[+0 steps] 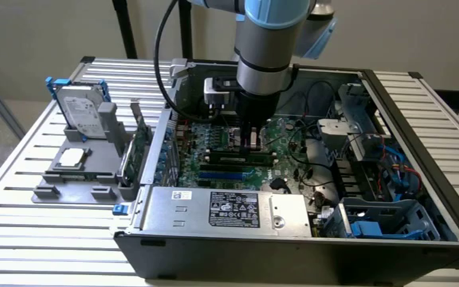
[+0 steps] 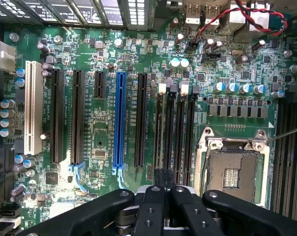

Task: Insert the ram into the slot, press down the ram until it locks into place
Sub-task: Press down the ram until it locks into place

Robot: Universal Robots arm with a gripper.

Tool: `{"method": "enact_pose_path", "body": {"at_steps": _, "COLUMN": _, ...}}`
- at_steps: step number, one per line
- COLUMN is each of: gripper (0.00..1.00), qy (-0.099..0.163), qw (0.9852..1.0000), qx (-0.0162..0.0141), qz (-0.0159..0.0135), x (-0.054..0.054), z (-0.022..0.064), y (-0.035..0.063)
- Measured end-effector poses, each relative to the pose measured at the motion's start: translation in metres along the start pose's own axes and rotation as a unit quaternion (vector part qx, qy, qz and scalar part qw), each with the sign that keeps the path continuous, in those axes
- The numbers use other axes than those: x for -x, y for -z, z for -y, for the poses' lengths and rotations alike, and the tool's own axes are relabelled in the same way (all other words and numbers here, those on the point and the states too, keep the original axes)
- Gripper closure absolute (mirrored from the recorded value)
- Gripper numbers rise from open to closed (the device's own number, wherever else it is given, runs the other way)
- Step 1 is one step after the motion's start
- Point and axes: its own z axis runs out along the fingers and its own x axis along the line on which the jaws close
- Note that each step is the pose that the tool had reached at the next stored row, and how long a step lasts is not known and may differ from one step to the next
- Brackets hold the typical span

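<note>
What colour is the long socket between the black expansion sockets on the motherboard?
Blue; the socket shows best in the wrist view.

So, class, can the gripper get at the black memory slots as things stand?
Probably yes. The case lies open, the gripper hangs inside it right over the slots, and no cable or card crosses them; the red-and-black cable lies well aside.

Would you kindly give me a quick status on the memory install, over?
Gripper low, just above the long green circuit-board ram stick. Ram lies along the long black plastic memory slot row; locked or not, unclear. Black cables close by.
</note>
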Motion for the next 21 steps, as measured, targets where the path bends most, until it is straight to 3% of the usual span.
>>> {"method": "enact_pose_path", "body": {"at_steps": 9, "gripper": 0.89, "qy": 0.000, "qw": 1.0000, "qx": -0.0001, "qz": 0.0009, "x": 0.000, "z": 0.0001, "y": -0.0027}}
{"method": "enact_pose_path", "body": {"at_steps": 10, "gripper": 0.89, "qy": 0.000, "qw": 1.0000, "qx": -0.0007, "qz": 0.0018, "x": 0.000, "z": 0.0003, "y": -0.0002}}
{"method": "enact_pose_path", "body": {"at_steps": 16, "gripper": 0.89, "qy": 0.000, "qw": 1.0000, "qx": 0.0019, "qz": 0.0009, "x": 0.001, "z": 0.0033, "y": 0.0247}}
{"method": "enact_pose_path", "body": {"at_steps": 21, "gripper": 0.89, "qy": 0.000, "qw": 1.0000, "qx": 0.0026, "qz": 0.0009, "x": 0.001, "z": 0.0057, "y": 0.0359}}
